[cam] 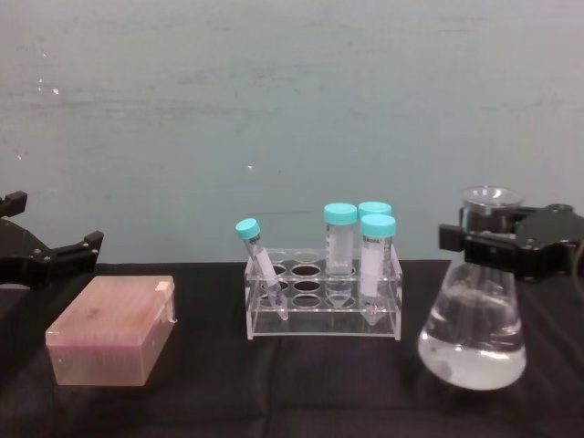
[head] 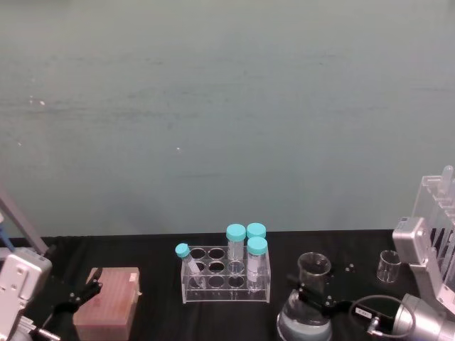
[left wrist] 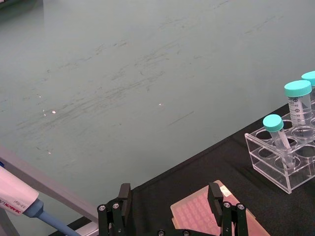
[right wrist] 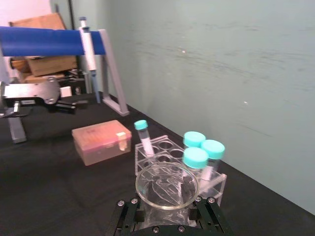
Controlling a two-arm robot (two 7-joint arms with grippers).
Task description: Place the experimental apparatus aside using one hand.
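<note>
Soft, even light is falling from above and washing the green wall [head: 227, 106] in a flat, slightly dim tone, while the black counter [cam: 210, 392] is swallowing nearly all shadow. Small glints are showing on the flask [cam: 473, 319], whose glass and liquid are catching pale highlights, and on the clear rack [cam: 322, 306]; tiny bright specks are dotting the wall in the left wrist view. The right wrist view is looking a little soft toward its far background, and the head view is appearing mildly grainy.
</note>
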